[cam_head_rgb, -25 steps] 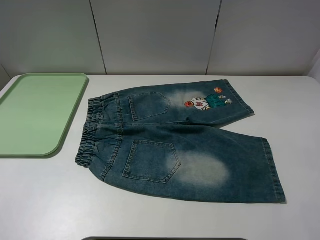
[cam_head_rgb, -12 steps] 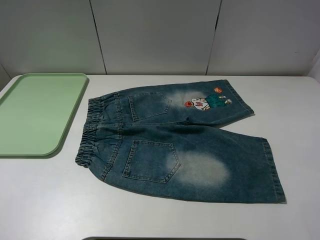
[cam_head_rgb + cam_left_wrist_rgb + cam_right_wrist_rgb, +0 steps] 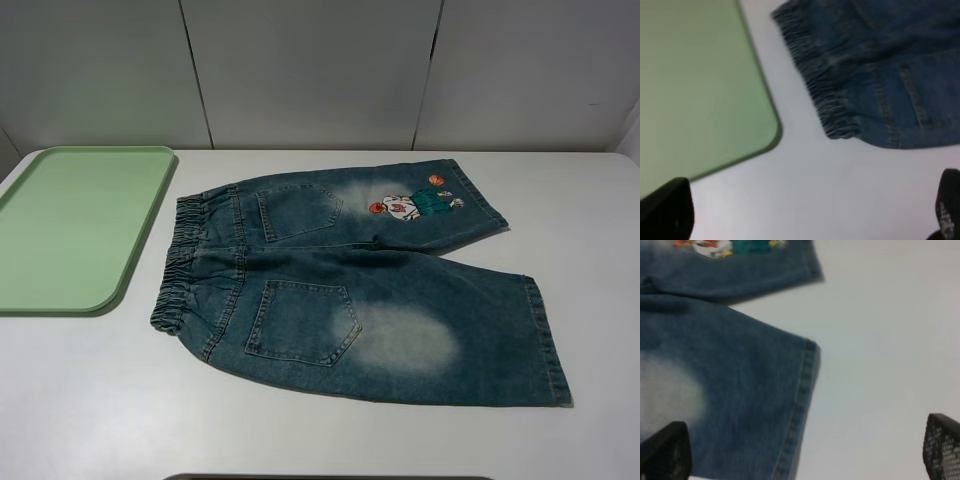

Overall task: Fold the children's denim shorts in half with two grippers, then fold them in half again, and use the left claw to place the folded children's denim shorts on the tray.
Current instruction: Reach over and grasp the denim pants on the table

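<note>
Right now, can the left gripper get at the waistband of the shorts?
Probably yes: the left gripper is open over the table, with nothing between it and the shorts' waistband.

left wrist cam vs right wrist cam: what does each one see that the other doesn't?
Left wrist only: a rounded corner of the pale green tray, the elastic waistband, and the left gripper, open.
Right wrist only: the cartoon print, a faded patch, a leg hem, and the right gripper, open.
Both: the children's denim shorts lying flat on the white table, with neither gripper touching them.
</note>
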Controlling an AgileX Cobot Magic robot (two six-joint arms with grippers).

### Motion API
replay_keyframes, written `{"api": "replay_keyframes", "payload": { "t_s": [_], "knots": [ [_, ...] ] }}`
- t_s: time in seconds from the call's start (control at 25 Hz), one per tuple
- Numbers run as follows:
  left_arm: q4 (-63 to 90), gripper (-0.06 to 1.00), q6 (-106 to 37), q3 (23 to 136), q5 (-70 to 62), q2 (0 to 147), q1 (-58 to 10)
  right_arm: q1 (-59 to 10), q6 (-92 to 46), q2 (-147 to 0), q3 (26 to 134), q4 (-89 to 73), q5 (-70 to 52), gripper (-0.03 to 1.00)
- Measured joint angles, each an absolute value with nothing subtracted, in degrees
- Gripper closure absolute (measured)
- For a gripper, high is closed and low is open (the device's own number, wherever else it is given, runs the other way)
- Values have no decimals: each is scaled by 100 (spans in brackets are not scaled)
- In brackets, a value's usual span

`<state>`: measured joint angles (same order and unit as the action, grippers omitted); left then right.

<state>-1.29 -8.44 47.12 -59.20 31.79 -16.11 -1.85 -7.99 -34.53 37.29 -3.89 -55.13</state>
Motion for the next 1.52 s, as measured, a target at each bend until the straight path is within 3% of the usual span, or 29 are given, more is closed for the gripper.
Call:
{"api": "replay_keyframes", "payload": {
  "t_s": [0.28,0.56,0.8,1.2,1.52],
  "knots": [
    [-1243,-1,-1043,4836,-5912,4732,-3797,-1516,-1590,-5322,4461,-83,-5114,27],
    [-1622,-1,-1486,4836,-5884,6257,-5074,-2884,-1930,-6816,4472,394,-4977,27],
    [-1476,-1,-1867,4836,-5525,7376,-5157,-3581,-2017,-7605,4472,586,-4797,27],
    [-1647,-1,-2759,4836,-4895,8964,-5157,-3620,-2413,-8086,4472,1167,-4971,27],
    [-1728,0,-2821,4843,-4152,9606,-4413,-3620,-2762,-8081,3911,1537,-4959,27]
  ]
}}
